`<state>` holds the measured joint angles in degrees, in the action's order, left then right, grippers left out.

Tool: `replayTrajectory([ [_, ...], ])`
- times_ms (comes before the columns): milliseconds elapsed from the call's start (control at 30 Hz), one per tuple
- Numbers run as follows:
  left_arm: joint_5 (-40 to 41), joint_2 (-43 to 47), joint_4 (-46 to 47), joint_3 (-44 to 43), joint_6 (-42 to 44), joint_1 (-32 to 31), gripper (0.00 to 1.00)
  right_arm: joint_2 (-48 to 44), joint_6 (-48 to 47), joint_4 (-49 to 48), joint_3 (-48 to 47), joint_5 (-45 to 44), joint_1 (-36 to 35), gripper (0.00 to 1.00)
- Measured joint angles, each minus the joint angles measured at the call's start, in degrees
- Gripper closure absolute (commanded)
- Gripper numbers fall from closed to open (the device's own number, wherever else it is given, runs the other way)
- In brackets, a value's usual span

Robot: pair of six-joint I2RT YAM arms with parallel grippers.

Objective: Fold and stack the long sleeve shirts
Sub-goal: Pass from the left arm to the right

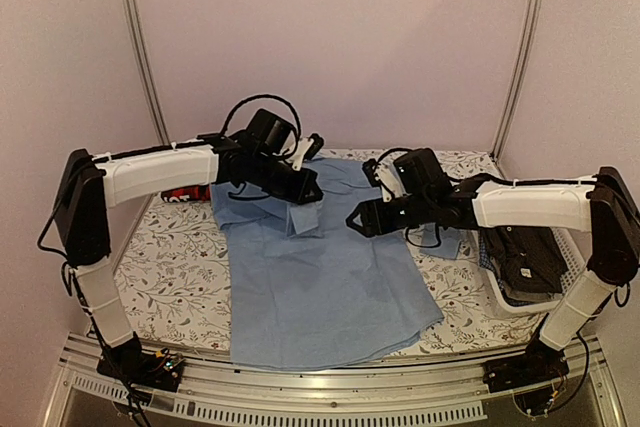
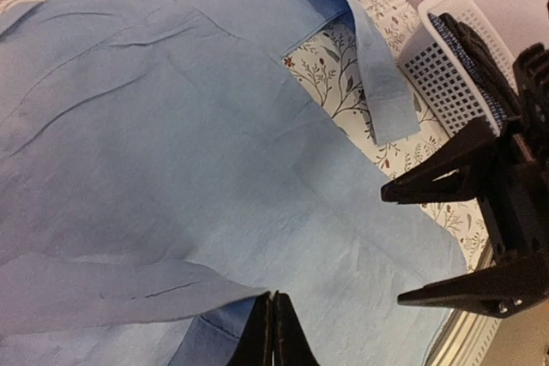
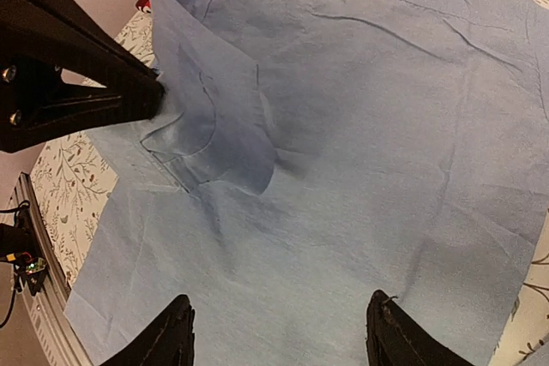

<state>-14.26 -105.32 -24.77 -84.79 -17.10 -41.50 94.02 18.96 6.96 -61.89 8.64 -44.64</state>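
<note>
The light blue long sleeve shirt (image 1: 320,287) lies spread flat on the table, its hem at the near edge. My left gripper (image 1: 306,191) is shut on the shirt's sleeve end and holds it lifted over the shirt's upper body; the pinch shows in the left wrist view (image 2: 273,323). In the right wrist view the held sleeve (image 3: 206,126) hangs folded from the left gripper (image 3: 129,96). My right gripper (image 1: 356,220) is open and empty just above the shirt's middle (image 3: 283,336). A red-and-black plaid shirt (image 1: 186,192) lies at the back left, mostly hidden by the left arm.
A white plastic basket (image 1: 505,297) with dark shirts (image 1: 528,257) stands at the right; it also shows in the left wrist view (image 2: 442,70). The floral tablecloth (image 1: 165,277) shows bare to the left of the blue shirt. The shirt's other sleeve (image 2: 377,83) trails toward the basket.
</note>
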Motion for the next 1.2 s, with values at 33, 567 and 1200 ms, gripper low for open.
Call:
replayTrajectory([
  [33,-0.4,-0.4,0.0,-0.8,0.2,0.0,1.00,0.0,-0.2,-0.7,0.0,0.1,-0.3,0.31],
  [567,-6.8,-9.1,-3.5,-10.1,-2.5,0.0,1.00,5.0,0.3,-17.1,0.4,-5.4,-6.5,0.06],
  [1200,-8.4,-6.6,-3.4,-9.5,-5.3,1.9,0.75,16.0,3.6,-23.5,-6.4,-11.2,-6.5,1.00],
])
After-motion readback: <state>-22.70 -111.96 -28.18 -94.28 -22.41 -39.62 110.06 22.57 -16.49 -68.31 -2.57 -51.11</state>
